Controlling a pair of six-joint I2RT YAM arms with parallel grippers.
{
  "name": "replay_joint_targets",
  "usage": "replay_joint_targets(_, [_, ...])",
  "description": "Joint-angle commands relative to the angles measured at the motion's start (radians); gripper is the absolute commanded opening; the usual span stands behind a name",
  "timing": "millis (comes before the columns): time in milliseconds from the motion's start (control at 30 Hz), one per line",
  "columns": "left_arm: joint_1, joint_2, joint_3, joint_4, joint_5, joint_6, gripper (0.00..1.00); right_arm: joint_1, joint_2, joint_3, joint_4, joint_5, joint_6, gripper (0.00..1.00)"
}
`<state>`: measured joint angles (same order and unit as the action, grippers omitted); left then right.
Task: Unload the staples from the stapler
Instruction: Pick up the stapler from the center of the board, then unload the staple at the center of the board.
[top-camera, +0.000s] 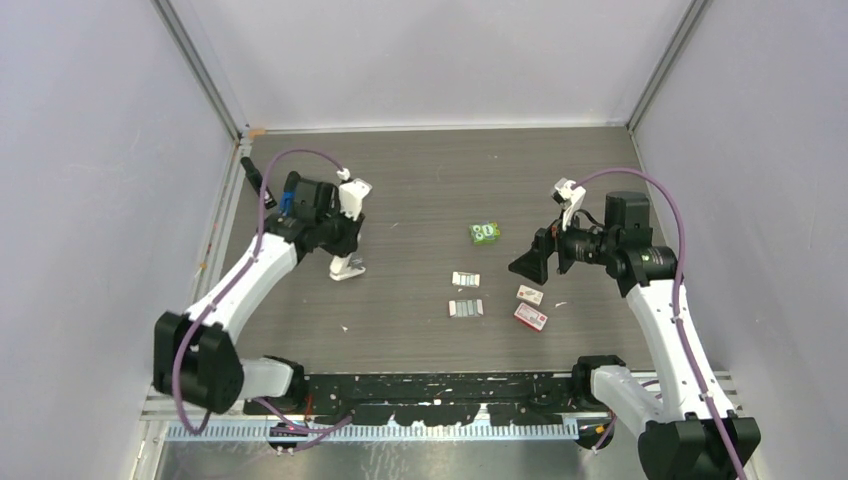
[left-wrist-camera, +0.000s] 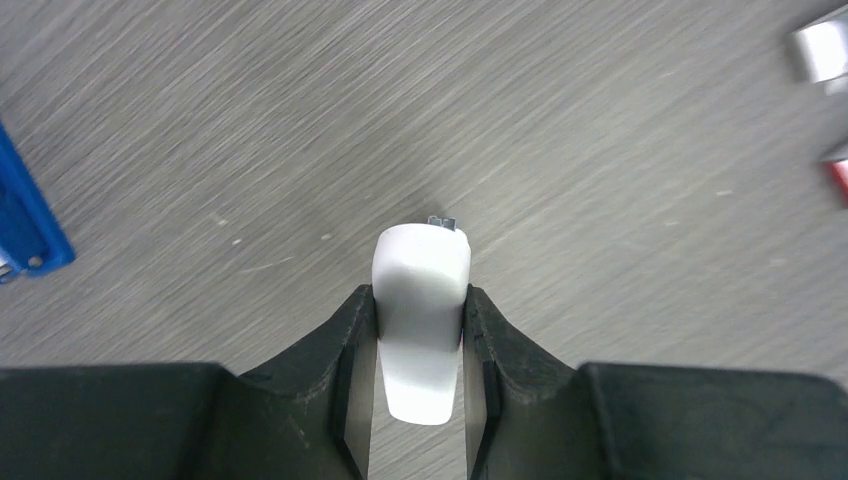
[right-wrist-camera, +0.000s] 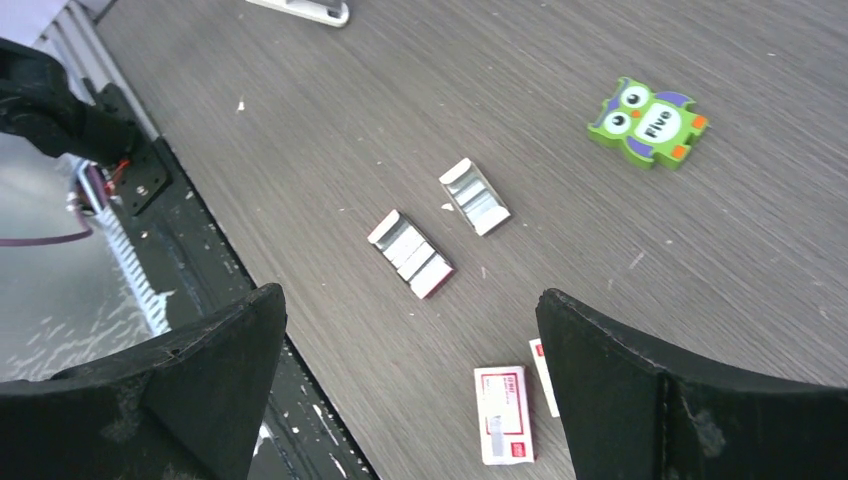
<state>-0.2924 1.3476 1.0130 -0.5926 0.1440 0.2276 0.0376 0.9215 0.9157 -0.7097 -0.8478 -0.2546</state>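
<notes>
While the left gripper (left-wrist-camera: 420, 298) is clamped on the rounded end of the white stapler (left-wrist-camera: 421, 262), fingers (left-wrist-camera: 338, 345) flat on both flanks, the step in hand looks like holding or tilting the body so its load can come out.

Note for doing it well: the grip sits square and centred. Even pressure and a slow move should stop the smooth plastic twisting out. A small grey metal bit (left-wrist-camera: 442, 220) shows at the stapler's tip; staple or feed mouth, cannot tell.

Across from it the right gripper (right-wrist-camera: 408, 295) hangs with jaws wide apart, holding nothing, above the loose staples (right-wrist-camera: 411, 254). Judged free to brace the base or pick out a strip.

Staples: two ribbed stacks lie flat, right of the centre of the surface (top-camera: 420, 190) and toward its near edge. They are well apart from the stapler, which is toward the left edge. Whether any strip sits inside the stapler is hidden.

Views compared:
- Left wrist: finger contact on the plastic, the metal bit, and a blue object (left-wrist-camera: 25, 235) near the stapler.
- Top: white parts above and below the gripper, the lower one held above the surface; the contact itself is hidden.
- Right wrist: ribbing on the strips, the green owl packet (right-wrist-camera: 650, 122) and the red-and-white boxes (right-wrist-camera: 503, 414), mere specks from above.
</notes>
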Motion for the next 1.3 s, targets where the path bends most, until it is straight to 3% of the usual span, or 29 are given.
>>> replay_joint_targets(0, [-0.085,-0.113,-0.066,0.149,0.097,-0.186,0.0,0.013,0.016,-0.012,0.063,-0.11,0.034,1.0])
replay_joint_targets(233, [-0.163,-0.202,-0.188,0.344,0.117,-0.379,0.0,0.057,0.05,-0.053,0.134,-0.182,0.061,1.0])
replay_joint_targets(533, [-0.237,-0.347,-0.386,0.641,0.075,-0.428,0.0,0.177,0.09,-0.064,0.151,-0.113,-0.029,0.99])
replay_joint_targets(967, [-0.237,-0.461,-0.472,0.731,0.11,-0.482,0.0,0.429,0.313,0.179,0.003,0.031,-0.261,1.0])
replay_joint_targets(1200, [-0.237,-0.525,-0.515,0.748,0.041,-0.566,0.0,0.477,0.421,0.135,0.432,0.046,0.078,1.0])
replay_joint_targets(1267, [-0.237,-0.544,-0.534,0.76,0.028,-0.589,0.0,0.484,0.457,0.131,0.478,0.069,0.133,1.0])
